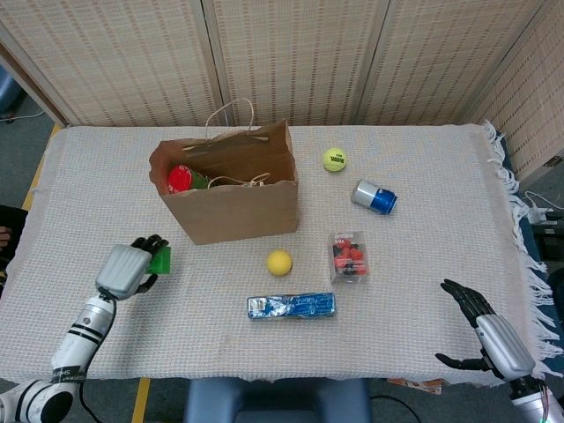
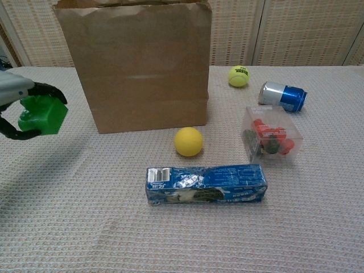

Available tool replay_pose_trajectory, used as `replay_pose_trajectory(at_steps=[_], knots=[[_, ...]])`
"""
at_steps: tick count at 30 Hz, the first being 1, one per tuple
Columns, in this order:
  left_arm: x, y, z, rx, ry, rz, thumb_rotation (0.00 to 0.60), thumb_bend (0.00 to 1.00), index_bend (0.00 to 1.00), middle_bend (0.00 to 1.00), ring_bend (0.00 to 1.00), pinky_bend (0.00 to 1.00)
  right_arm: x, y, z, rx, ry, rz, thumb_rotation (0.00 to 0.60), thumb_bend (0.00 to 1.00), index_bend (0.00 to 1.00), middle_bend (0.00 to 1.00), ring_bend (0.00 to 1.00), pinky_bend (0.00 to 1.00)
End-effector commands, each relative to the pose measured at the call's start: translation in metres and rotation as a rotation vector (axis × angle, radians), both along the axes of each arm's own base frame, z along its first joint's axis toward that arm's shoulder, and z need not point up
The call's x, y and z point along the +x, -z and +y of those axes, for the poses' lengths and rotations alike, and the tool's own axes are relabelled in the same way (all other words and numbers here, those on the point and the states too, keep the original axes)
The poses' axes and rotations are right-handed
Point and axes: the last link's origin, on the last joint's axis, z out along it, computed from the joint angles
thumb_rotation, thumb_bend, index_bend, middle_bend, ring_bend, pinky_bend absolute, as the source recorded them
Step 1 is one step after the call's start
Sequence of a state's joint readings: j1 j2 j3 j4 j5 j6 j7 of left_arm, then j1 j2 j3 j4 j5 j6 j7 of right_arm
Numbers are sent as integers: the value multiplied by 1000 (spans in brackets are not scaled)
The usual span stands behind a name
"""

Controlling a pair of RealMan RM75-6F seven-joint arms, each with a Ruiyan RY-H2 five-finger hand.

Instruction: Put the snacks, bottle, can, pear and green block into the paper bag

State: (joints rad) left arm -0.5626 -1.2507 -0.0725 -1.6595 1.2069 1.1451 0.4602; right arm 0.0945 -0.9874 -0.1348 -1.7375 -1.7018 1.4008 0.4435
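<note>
My left hand grips the green block, lifted off the cloth to the left of the paper bag; the chest view shows the block held at the far left edge by the hand. The bag stands upright with a red-capped bottle inside. On the cloth lie a blue snack pack, a clear snack box, a blue can on its side and a yellow ball. My right hand hovers open at the front right edge.
A tennis ball sits behind the can, right of the bag. The table's fringed edge runs along the right. Woven screens stand behind the table.
</note>
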Motion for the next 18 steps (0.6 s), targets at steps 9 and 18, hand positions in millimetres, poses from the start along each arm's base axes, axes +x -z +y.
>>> replay_pose_trajectory(at_steps=[9, 18], knots=[[24, -121, 32, 487, -267, -667, 600, 638, 666, 631, 611, 774, 2, 2, 1, 1, -13, 5, 600, 8, 0, 0, 0, 0], [109, -104, 59, 364, -110, -747, 600, 637, 663, 631, 610, 773, 2, 3, 0, 10, -14, 8, 600, 8, 0, 0, 0, 0]])
